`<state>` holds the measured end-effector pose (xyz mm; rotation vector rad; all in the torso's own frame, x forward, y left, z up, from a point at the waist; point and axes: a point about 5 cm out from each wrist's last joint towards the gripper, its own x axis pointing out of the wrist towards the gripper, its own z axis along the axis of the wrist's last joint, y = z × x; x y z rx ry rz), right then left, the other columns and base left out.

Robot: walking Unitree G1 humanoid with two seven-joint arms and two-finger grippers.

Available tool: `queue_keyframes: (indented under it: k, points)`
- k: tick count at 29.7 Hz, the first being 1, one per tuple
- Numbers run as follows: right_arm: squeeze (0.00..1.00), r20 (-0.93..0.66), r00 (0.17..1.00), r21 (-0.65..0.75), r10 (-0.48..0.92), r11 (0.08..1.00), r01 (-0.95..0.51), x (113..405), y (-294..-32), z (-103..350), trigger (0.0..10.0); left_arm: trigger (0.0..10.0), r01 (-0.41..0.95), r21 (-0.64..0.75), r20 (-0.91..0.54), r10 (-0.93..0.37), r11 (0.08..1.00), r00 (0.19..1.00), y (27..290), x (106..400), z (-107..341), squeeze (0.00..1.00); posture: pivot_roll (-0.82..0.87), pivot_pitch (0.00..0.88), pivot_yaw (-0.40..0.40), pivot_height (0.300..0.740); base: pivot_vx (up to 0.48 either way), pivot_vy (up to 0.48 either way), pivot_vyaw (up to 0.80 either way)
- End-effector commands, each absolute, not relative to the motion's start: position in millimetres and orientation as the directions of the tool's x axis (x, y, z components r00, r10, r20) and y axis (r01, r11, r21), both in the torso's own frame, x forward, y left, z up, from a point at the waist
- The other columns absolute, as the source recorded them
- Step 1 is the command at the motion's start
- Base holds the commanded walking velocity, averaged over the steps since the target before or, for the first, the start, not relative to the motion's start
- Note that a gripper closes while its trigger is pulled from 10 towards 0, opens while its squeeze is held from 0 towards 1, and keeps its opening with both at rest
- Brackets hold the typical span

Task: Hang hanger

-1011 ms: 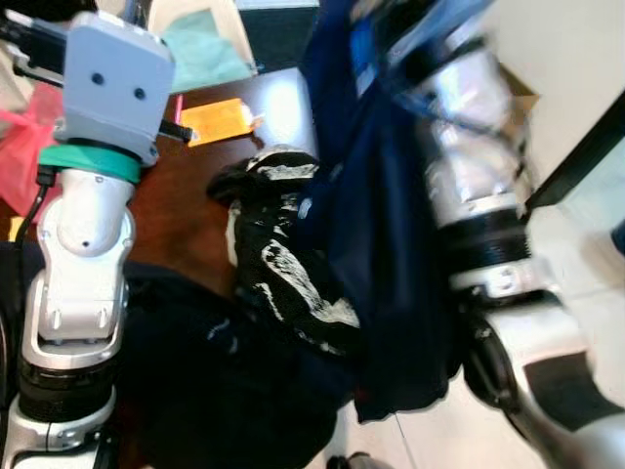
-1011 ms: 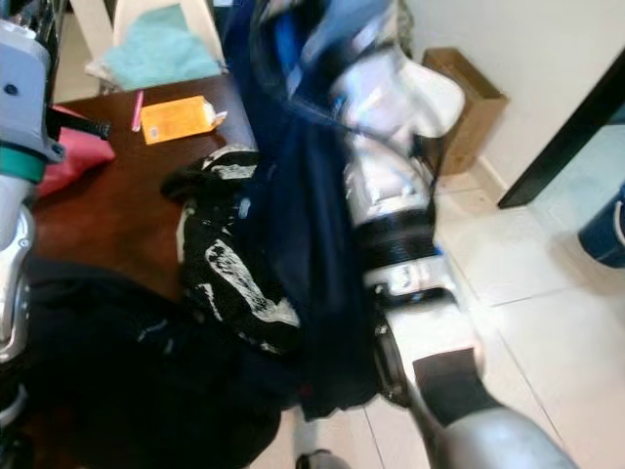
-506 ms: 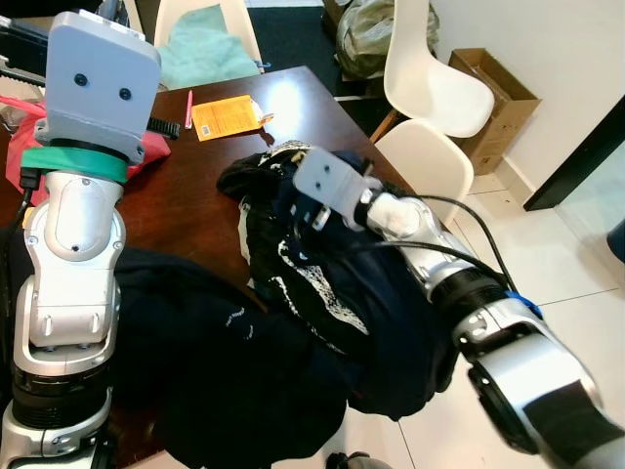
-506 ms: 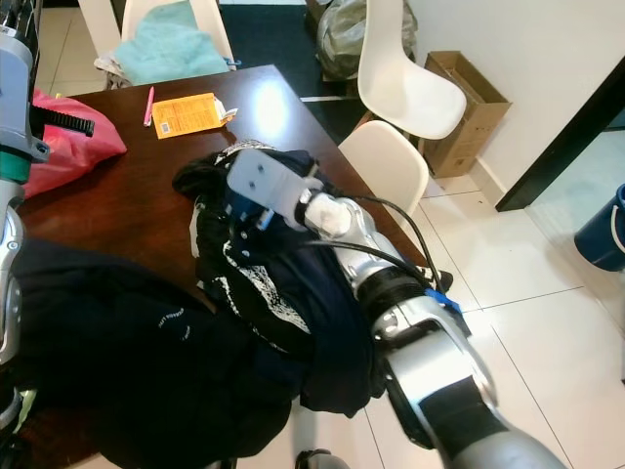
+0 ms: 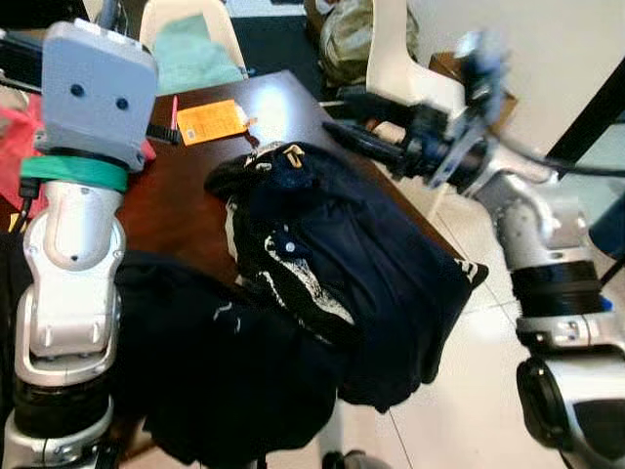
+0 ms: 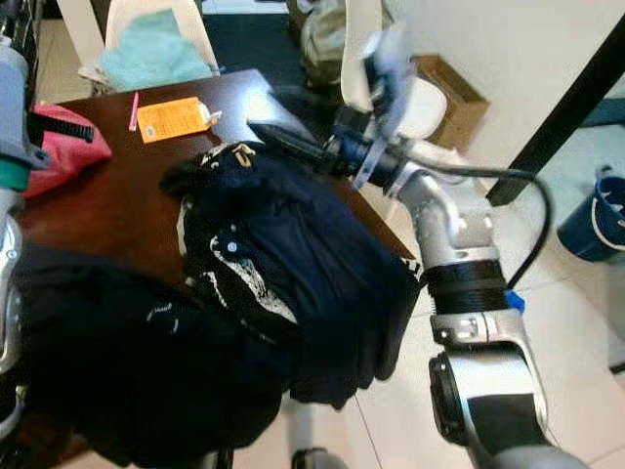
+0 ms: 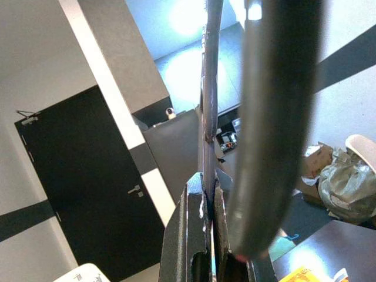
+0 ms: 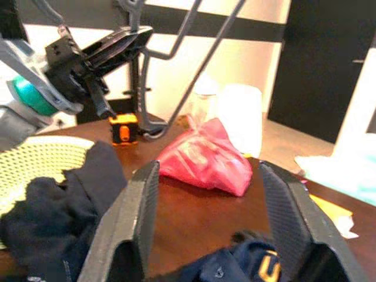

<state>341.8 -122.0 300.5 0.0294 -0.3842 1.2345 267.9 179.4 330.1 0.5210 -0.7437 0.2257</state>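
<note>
My left gripper (image 8: 120,47) is raised at the left of the table and is shut on a thin grey wire hanger (image 8: 194,29). In the left wrist view the hanger wire (image 7: 210,76) runs straight up from between the fingers. My right gripper (image 5: 337,112) hovers open over the table's right edge, fingers pointing left, with nothing between them. Just below it a dark navy garment (image 5: 352,254) lies spread over a black-and-white patterned one (image 5: 283,283) on the dark wooden table (image 5: 186,195).
A black garment (image 5: 215,381) is heaped at the table's near end. An orange packet (image 5: 210,119) and a pink bag (image 6: 59,147) lie farther back. White chairs (image 6: 391,88), a cardboard box (image 6: 454,88) and a blue bucket (image 6: 596,220) stand on the tiled floor to the right.
My right arm lowered the navy garment onto the pile, let go and drew back to the right with its fingers open. The left arm stayed raised.
</note>
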Motion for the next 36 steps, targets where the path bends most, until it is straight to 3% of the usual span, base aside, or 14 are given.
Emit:
queue_keyframes:
  k: [1, 3, 5, 6, 7, 8, 10, 13, 16, 25, 36]
  points:
    - [0.0, 0.346, 0.238, -0.124, 0.908, 0.295, -0.947, 333.4, -126.9, 298.0, 10.0, 10.0, -0.377, 0.374, 0.692, 0.015, 0.848, 0.721, 179.4, 265.2, 329.2, 0.0, 0.12, 0.045, -0.01, 0.74, 0.0, 0.0, 0.0]
    - [0.0, 0.512, 0.191, 0.026, 0.837, 0.207, -0.978, 310.0, -127.9, 293.2, 10.0, 10.0, -0.367, 0.376, 0.682, 0.014, 0.851, 0.732, 180.1, 265.4, 326.7, 0.0, 0.12, 0.044, -0.008, 0.74, 0.0, 0.0, 0.0]
    - [0.0, 0.555, 0.235, 0.095, 0.798, 0.22, -0.971, 306.3, -123.1, 288.0, 10.0, 10.0, -0.361, 0.369, 0.675, 0.02, 0.856, 0.738, 181.2, 265.9, 325.6, 0.0, 0.12, 0.044, -0.007, 0.74, 0.0, 0.0, 0.0]
    - [0.0, 0.556, 0.307, 0.137, 0.772, 0.28, -0.95, 307.6, -117.0, 281.2, 10.0, 10.0, -0.357, 0.359, 0.668, 0.029, 0.862, 0.744, 182.4, 266.4, 324.9, 0.0, 0.12, 0.043, -0.006, 0.74, 0.0, 0.0, 0.0]
    - [0.0, 0.556, 0.307, 0.137, 0.772, 0.28, -0.95, 307.6, -117.0, 281.2, 10.0, 10.0, -0.357, 0.359, 0.668, 0.029, 0.862, 0.744, 182.4, 266.4, 324.9, 0.0, 0.12, 0.043, -0.006, 0.74, 0.0, 0.0, 0.0]
    - [0.0, 0.554, 0.443, 0.24, 0.705, 0.375, -0.895, 315.2, -107.1, 270.5, 10.0, 10.0, -0.347, 0.331, 0.651, 0.054, 0.878, 0.757, 185.5, 267.8, 323.7, 0.0, 0.12, 0.04, -0.005, 0.74, 0.0, 0.0, 0.0]
    - [0.0, 0.551, 0.466, 0.266, 0.692, 0.384, -0.884, 315.9, -106.1, 268.8, 10.0, 10.0, -0.344, 0.325, 0.647, 0.059, 0.881, 0.761, 186.1, 268.1, 323.4, 0.0, 0.12, 0.04, -0.005, 0.74, 0.0, 0.0, 0.0]
    - [0.0, 0.566, 0.686, 0.471, 0.458, 0.503, -0.724, 338.0, -115.2, 261.8, 10.0, 10.0, -0.322, 0.289, 0.628, 0.075, 0.901, 0.774, 188.4, 270.4, 325.4, 0.0, 0.13, 0.033, 0.003, 0.74, 0.0, 0.0, 0.0]
    - [0.0, 0.546, 0.744, 0.514, 0.384, 0.548, -0.66, 342.9, -119.5, 258.6, 10.0, 10.0, -0.316, 0.292, 0.624, 0.071, 0.903, 0.778, 188.9, 270.9, 326.5, 0.0, 0.12, 0.032, 0.007, 0.74, 0.0, 0.0, 0.0]
    - [0.0, 0.5, 0.793, 0.482, 0.348, 0.649, -0.589, 338.6, -122.8, 258.0, 10.0, 10.0, -0.298, 0.281, 0.608, 0.071, 0.912, 0.791, 187.4, 271.7, 324.5, 0.0, 0.12, 0.039, 0.006, 0.74, 0.0, 0.0, 0.0]
    - [0.0, 0.501, 0.789, 0.437, 0.356, 0.683, -0.585, 337.8, -109.5, 261.6, 10.0, 10.0, -0.306, 0.278, 0.603, 0.083, 0.91, 0.794, 186.6, 270.5, 325.4, 0.0, 0.12, 0.044, 0.0, 0.74, -0.384, 0.0, 0.0]
